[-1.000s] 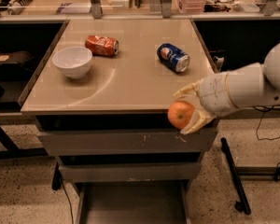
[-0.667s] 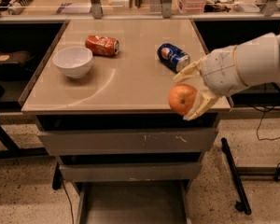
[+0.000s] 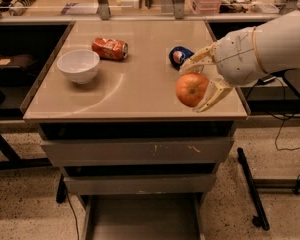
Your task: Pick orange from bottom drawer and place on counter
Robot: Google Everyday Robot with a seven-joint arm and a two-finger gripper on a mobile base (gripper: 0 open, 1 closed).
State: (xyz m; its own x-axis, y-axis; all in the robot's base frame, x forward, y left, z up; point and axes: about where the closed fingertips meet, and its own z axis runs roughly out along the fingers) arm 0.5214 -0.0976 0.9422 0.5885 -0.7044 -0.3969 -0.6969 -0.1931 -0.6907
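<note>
My gripper (image 3: 199,81) reaches in from the right and is shut on the orange (image 3: 191,89), holding it in the air over the front right part of the counter (image 3: 135,91). One cream finger (image 3: 196,59) lies above the fruit and the other (image 3: 214,95) beside its lower right. The bottom drawer (image 3: 142,219) stands pulled out at the bottom of the view, and its visible grey floor is bare.
On the counter stand a white bowl (image 3: 78,66) at the left, a crushed orange-red can (image 3: 110,48) behind it, and a blue can (image 3: 180,56) just behind the gripper. Two wider grey drawers (image 3: 137,151) are shut. A black stand leg (image 3: 252,189) is on the floor to the right.
My gripper has lifted the orange from in front of the counter's front edge up and back, so it now hangs over the counter's front right part.
</note>
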